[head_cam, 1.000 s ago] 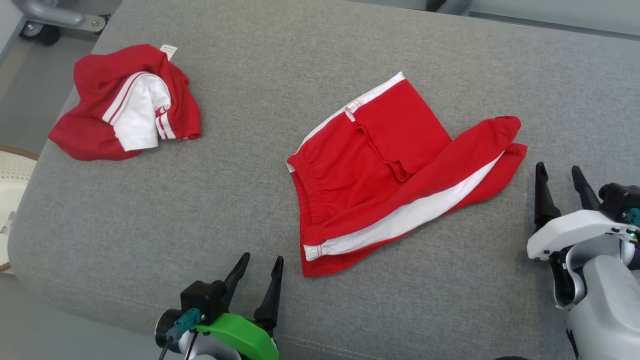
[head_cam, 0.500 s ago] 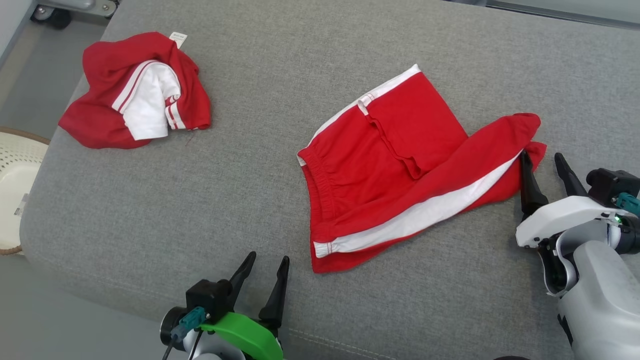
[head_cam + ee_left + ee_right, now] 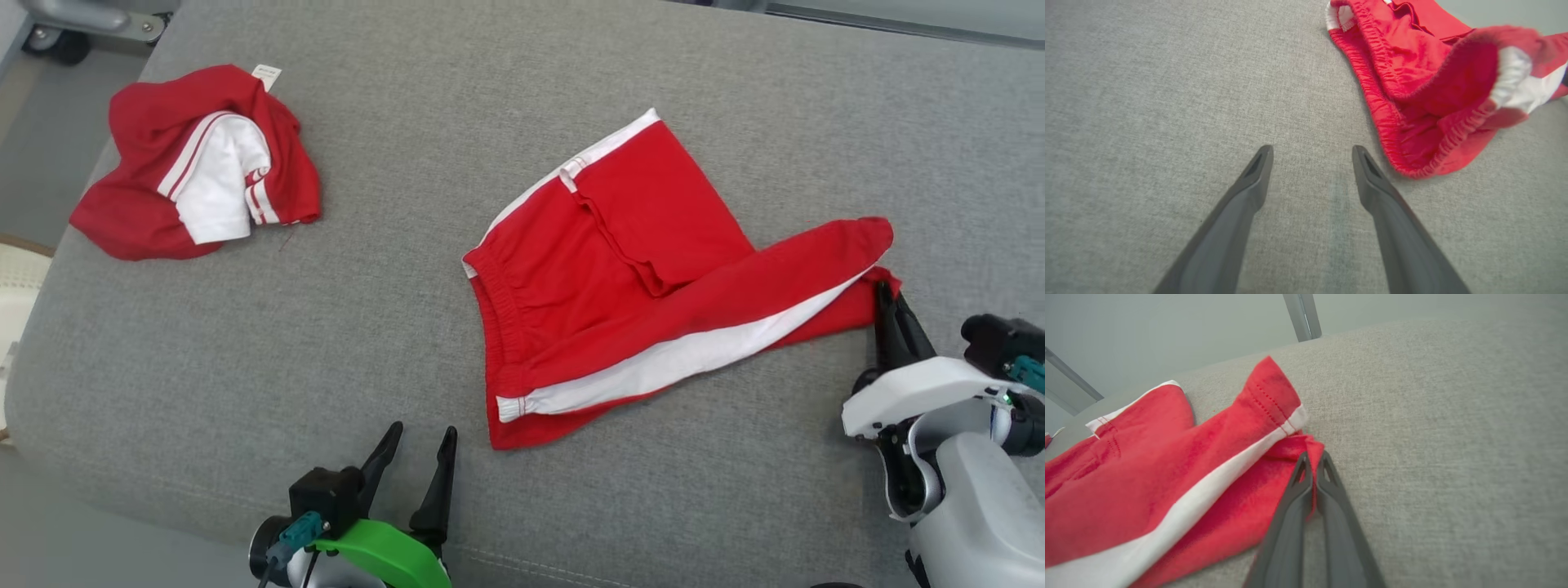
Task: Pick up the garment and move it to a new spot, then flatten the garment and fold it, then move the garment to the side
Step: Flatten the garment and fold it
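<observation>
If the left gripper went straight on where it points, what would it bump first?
Probably the bare grey cushion. The shorts lie just to the right of that line, though depth is hard to judge.

Right end effector (image 3: 883, 290) moved in — now pinching the shorts (image 3: 620, 269) by the hem.

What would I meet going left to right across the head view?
Crumpled red-and-white garment, open left gripper, spread red fabric shorts with a white side stripe, right gripper shut on the shorts' leg hem.
</observation>
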### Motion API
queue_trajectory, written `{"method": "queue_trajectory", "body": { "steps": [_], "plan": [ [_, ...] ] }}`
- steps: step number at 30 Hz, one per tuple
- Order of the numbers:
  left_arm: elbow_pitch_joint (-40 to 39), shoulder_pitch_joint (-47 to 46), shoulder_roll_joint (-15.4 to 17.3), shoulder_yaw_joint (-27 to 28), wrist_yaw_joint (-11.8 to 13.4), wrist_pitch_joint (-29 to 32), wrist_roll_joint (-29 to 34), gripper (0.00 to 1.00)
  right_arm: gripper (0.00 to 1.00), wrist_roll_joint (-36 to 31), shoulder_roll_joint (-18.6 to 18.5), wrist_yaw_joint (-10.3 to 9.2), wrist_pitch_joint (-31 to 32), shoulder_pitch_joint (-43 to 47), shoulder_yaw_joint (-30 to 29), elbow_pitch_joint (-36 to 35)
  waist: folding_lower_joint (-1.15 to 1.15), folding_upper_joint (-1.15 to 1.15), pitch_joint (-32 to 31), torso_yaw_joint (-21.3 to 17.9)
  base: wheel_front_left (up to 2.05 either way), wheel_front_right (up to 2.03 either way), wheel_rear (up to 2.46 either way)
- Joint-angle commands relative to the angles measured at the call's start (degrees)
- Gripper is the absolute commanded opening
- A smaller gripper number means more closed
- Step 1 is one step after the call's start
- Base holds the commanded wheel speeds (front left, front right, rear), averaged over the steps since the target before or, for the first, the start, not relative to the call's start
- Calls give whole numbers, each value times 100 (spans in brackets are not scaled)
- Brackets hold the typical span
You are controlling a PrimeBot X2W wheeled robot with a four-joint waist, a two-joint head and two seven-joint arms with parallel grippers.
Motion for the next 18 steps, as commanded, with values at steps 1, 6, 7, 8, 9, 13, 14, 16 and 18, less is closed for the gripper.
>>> {"method": "queue_trajectory", "body": {
  "steps": [1, 6, 7, 8, 9, 13, 14, 16, 18],
  "plan": [
    [10, 47, 11, 4, -15, -2, 41, 100, 0, 77, -20, -9, -16, 249, -13, -77, 0, 0, -392, -557, 0, 0, 0],
    [26, 96, 12, 64, -15, -2, 76, 100, 0, 190, 25, -9, -16, 739, 11, -256, 0, 0, -664, -1039, 0, 0, 0],
    [26, 117, 12, 69, -15, -2, 79, 100, 0, 214, 35, -9, -16, 847, 15, -278, 0, 0, -716, -1109, 0, 0, 0],
    [26, 117, 12, 69, -15, -2, 79, 100, 0, 214, 35, -9, -16, 847, 15, -278, 0, 0, -716, -1109, 0, 0, 0],
    [34, 137, 14, 81, -15, -2, 86, 100, 0, 252, 47, -9, -16, 954, 10, -282, 0, 0, -759, -1167, 0, 0, 0],
    [45, 204, 15, 135, -15, -2, 48, 100, 0, 279, 62, -9, -16, 1265, 61, -111, 0, 0, -866, -1325, 0, 0, 0],
    [57, 224, 15, 125, -15, -2, 40, 100, 0, 233, 58, -9, -16, 1311, 80, -58, 0, 0, -879, -1340, 0, 0, 0],
    [76, 269, 17, 120, -15, -2, 46, 100, 0, 231, 108, -9, -16, 1393, 77, 65, 0, 0, -906, -1351, 0, 0, 0],
    [94, 274, 17, 163, -15, -2, 80, 100, 33, 181, 115, -9, -16, 1410, 81, 104, 0, 0, -927, -1347, 0, 0, 0]
  ]
}}
